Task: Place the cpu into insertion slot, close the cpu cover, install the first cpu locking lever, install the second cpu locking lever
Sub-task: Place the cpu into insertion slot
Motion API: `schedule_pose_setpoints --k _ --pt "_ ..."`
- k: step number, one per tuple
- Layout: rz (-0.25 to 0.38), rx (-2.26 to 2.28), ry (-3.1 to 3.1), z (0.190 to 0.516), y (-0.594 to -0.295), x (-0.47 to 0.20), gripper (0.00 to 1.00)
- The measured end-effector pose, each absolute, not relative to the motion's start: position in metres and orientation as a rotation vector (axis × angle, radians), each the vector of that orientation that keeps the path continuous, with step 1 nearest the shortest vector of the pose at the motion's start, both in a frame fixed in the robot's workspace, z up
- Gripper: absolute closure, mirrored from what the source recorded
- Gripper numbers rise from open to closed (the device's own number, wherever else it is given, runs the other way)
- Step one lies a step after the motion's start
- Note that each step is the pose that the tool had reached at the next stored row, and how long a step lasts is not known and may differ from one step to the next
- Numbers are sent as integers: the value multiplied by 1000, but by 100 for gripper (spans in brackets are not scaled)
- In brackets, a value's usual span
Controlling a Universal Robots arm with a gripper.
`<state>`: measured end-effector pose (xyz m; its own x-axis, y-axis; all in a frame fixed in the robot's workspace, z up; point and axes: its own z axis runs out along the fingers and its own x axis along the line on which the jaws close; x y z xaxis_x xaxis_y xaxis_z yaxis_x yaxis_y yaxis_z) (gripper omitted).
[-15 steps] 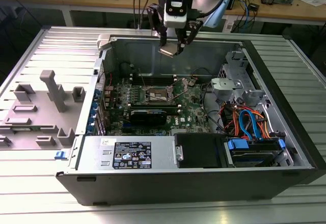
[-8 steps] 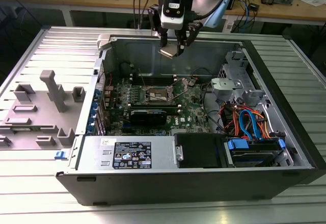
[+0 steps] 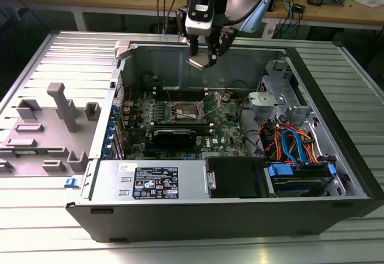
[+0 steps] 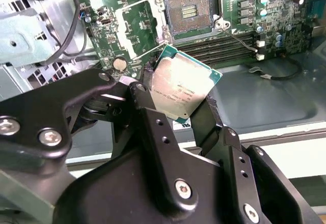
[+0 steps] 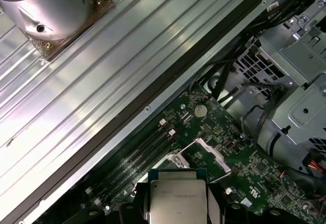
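My gripper (image 3: 205,53) hangs above the back of the open computer case, shut on the cpu (image 3: 198,62), a small silver-topped square chip. In the second wrist view the cpu (image 4: 183,89) is tilted, pinched by two edges between black fingers (image 4: 143,98). Below it on the green motherboard (image 3: 225,129) lies the insertion slot (image 4: 188,10), uncovered with its dark centre showing; the exterior view has the insertion slot (image 3: 185,111) well under the gripper. The cpu cover (image 4: 133,24), a silver frame, stands swung open beside the slot. The first wrist view shows the cpu (image 5: 178,201) above the cpu cover (image 5: 206,151).
Black memory slots (image 4: 229,43) run beside the socket. A black card (image 3: 174,137) crosses the board's front. A power supply (image 3: 153,181) and a drive bay with blue and orange cables (image 3: 294,144) fill the case's front and the exterior view's right. A grey fixture (image 3: 60,120) sits outside the case.
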<state>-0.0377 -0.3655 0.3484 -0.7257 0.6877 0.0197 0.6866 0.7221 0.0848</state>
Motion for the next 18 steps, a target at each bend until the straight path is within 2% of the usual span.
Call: schedule_pose_setpoints --k 18 --pt "133 1278 2848 346 -366 -38 46"
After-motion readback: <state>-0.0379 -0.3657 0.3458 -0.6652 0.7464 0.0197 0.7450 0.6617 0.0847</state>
